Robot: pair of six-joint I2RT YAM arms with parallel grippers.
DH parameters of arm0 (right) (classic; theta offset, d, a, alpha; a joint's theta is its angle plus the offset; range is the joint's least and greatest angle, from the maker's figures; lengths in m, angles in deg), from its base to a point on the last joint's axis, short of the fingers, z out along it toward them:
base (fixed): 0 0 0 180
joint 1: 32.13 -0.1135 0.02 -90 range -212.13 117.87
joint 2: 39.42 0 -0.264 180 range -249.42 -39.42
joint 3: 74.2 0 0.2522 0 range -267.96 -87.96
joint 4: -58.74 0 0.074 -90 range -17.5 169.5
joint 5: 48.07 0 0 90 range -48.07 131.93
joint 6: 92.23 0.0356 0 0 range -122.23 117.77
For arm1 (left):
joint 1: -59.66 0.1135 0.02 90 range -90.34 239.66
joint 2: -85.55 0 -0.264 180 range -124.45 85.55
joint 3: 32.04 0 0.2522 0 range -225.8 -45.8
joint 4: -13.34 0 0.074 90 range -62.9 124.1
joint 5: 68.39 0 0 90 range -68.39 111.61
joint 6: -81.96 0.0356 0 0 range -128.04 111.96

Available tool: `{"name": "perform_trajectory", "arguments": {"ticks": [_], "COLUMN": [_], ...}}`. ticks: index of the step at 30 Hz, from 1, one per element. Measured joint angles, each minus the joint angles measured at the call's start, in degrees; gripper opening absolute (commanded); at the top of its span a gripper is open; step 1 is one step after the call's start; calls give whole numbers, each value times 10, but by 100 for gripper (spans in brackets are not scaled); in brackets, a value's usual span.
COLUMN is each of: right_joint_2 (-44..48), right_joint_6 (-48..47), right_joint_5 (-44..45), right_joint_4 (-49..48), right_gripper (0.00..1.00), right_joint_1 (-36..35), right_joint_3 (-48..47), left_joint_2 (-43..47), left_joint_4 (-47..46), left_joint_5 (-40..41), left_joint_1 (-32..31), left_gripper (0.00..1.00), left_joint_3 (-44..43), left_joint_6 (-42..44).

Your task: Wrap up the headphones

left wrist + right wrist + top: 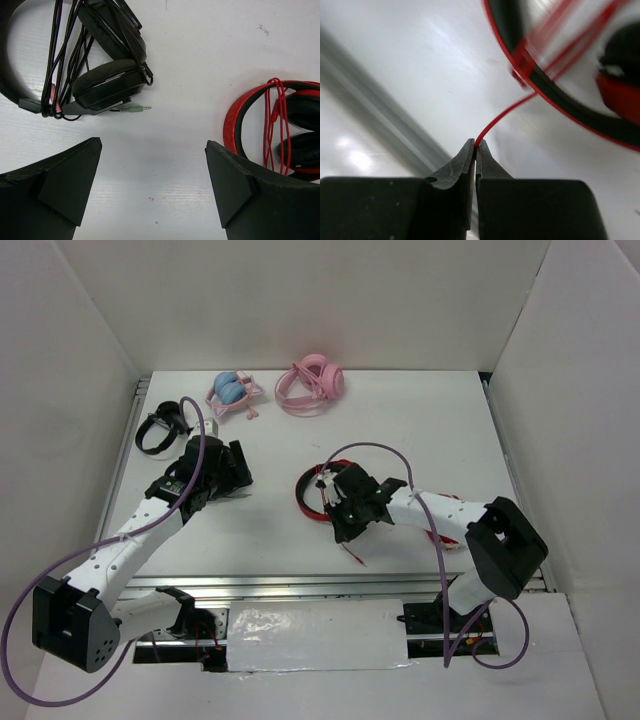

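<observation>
The red headphones [312, 496] with black lining lie at the table's middle; several turns of their thin red cable [274, 117] cross the headband [234, 125]. My right gripper [345, 523] hovers over the near side of the headphones and hides the ear cups. In the right wrist view it [476, 145] is shut on the red cable [502, 114], which runs up to the blurred headband [555, 102]. A loose cable end [355, 555] trails toward the front edge. My left gripper [236, 478] is open and empty over bare table, left of the headphones; in the left wrist view [152, 180] nothing lies between its fingers.
All-black headphones [160, 427] with a bundled cable and a green jack plug [135, 108] lie at the left. A pink pair [312, 385] and a blue-and-pink pair [232, 390] lie at the back. White walls enclose the table; a metal rail [330, 585] runs along the front.
</observation>
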Motion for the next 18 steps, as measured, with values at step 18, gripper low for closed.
{"name": "perform_trajectory", "arguments": {"ticks": [18], "right_joint_2": [-113], "right_joint_6": [380], "right_joint_5": [-329], "right_joint_4": [-233], "right_gripper": [11], "right_joint_1": [118], "right_joint_3": [-14], "left_joint_2": [-2], "left_joint_4": [-13], "left_joint_5": [-33], "left_joint_1": [-19], "left_gripper": [99], "left_joint_3": [14], "left_joint_6": [0]}}
